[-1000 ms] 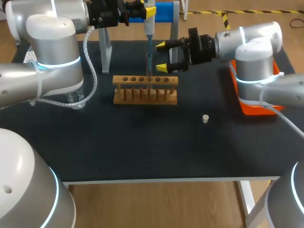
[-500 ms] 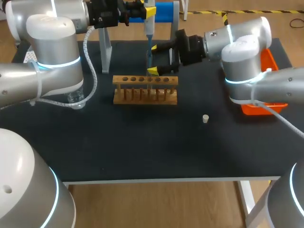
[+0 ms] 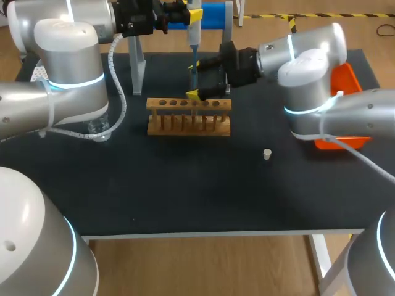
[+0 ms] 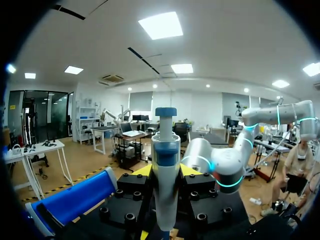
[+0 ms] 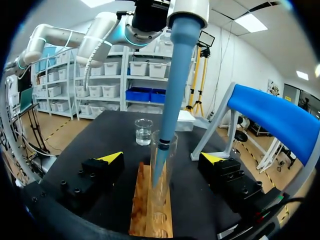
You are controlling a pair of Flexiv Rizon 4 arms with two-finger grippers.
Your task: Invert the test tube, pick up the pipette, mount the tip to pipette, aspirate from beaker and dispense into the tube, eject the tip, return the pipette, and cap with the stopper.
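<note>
At the back of the table my left gripper (image 3: 185,13) is shut on the white and blue pipette (image 3: 193,28), which stands upright. In the left wrist view the pipette (image 4: 165,185) sits between the yellow fingertips (image 4: 144,170). Its long blue tip (image 5: 172,95) reaches down into the clear test tube (image 5: 162,170), which stands upright in the wooden rack (image 3: 189,117). My right gripper (image 3: 197,78) is open, one finger on each side of the tube and clear of it, as the right wrist view shows (image 5: 161,160). The small white stopper (image 3: 266,154) lies on the mat right of the rack.
A glass beaker (image 5: 143,131) stands left of the rack; in the head view the beaker (image 3: 99,127) is half hidden behind my left arm. The blue pipette stand (image 3: 213,13) is at the back. An orange bin (image 3: 344,80) sits at the right edge.
My right gripper has moved left from beside the rack until its open fingers straddle the tube. The left arm and the pipette have stayed still.
</note>
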